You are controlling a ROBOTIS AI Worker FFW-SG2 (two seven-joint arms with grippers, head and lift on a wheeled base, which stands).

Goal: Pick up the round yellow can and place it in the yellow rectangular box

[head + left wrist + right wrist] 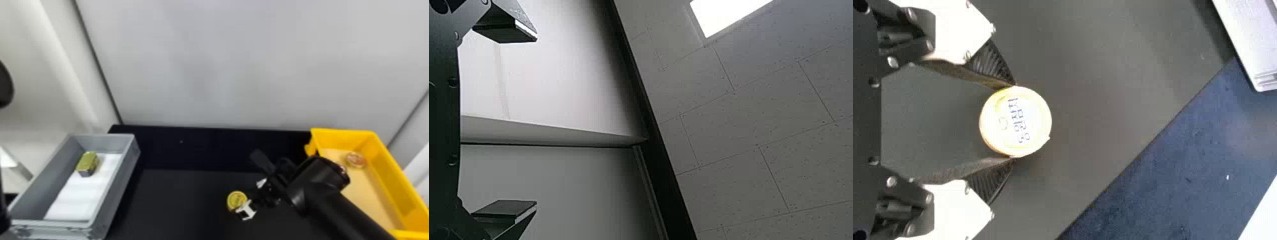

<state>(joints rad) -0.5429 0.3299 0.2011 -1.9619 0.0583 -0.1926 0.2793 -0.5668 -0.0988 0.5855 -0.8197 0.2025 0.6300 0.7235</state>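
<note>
Our right gripper [1013,122] pinches the round yellow can [236,200] from opposite sides, likely to centre it for the carry; we see it well in from the counter's [185,188] far edge, though whether it is lifted we cannot tell; the yellow rectangular box [389,172] lies at the right edge (handy for that side); our left gripper [529,120] is open, unneeded.
</note>
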